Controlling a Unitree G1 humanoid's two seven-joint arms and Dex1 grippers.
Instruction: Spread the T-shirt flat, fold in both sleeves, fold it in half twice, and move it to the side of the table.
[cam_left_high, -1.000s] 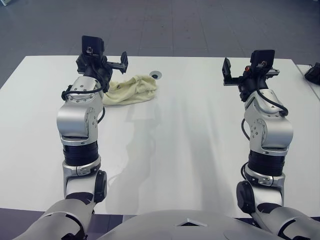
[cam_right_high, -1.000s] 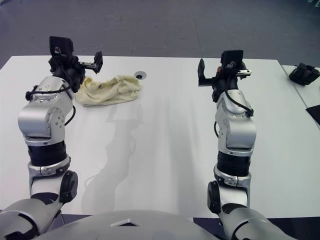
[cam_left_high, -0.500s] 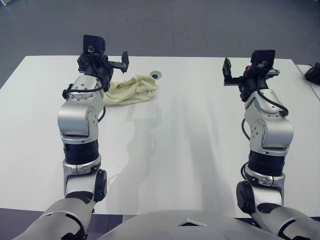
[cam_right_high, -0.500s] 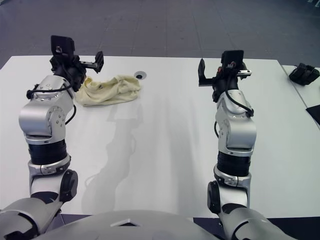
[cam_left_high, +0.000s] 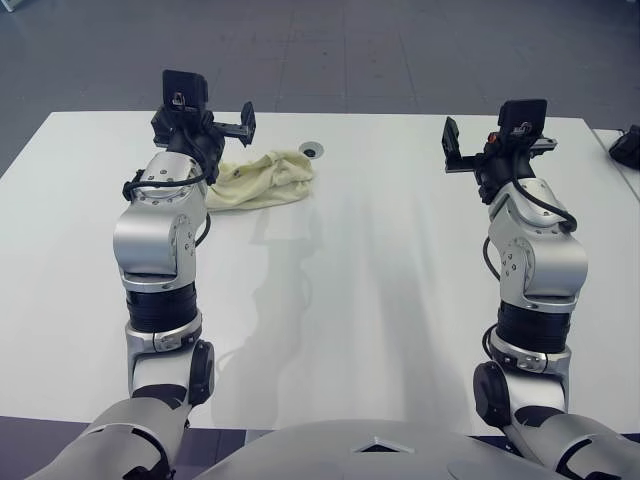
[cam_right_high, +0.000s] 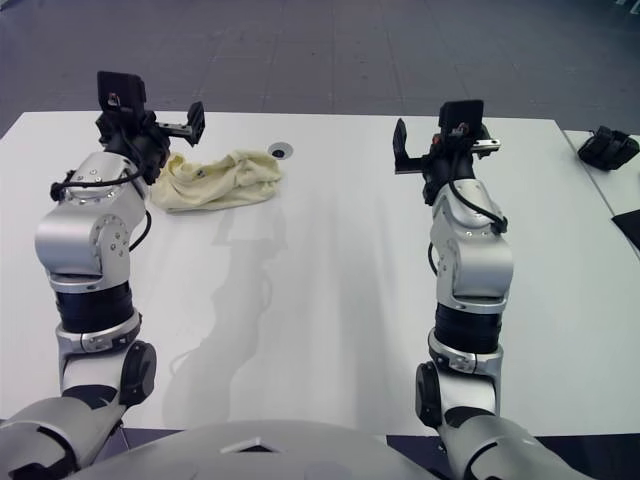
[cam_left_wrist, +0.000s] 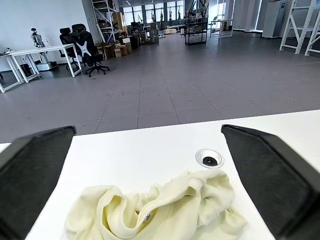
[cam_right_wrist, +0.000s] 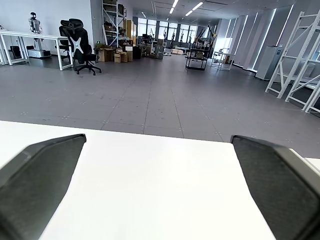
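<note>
The pale yellow T-shirt (cam_left_high: 262, 178) lies crumpled in a heap on the white table (cam_left_high: 380, 270), at the far left. My left gripper (cam_left_high: 207, 124) is held above the table just on the near left of the heap, open and empty. From the left wrist the T-shirt (cam_left_wrist: 160, 210) lies below and between the two wide-apart fingers (cam_left_wrist: 35, 165). My right gripper (cam_left_high: 494, 144) hangs over the far right of the table, open, with bare tabletop beyond it. Its fingers (cam_right_wrist: 40, 170) are spread wide with nothing in them.
A round cable grommet (cam_left_high: 312, 149) is set in the table just beyond the T-shirt. A black object (cam_right_high: 605, 148) rests on a separate surface past the right edge. Open grey floor lies beyond the far edge.
</note>
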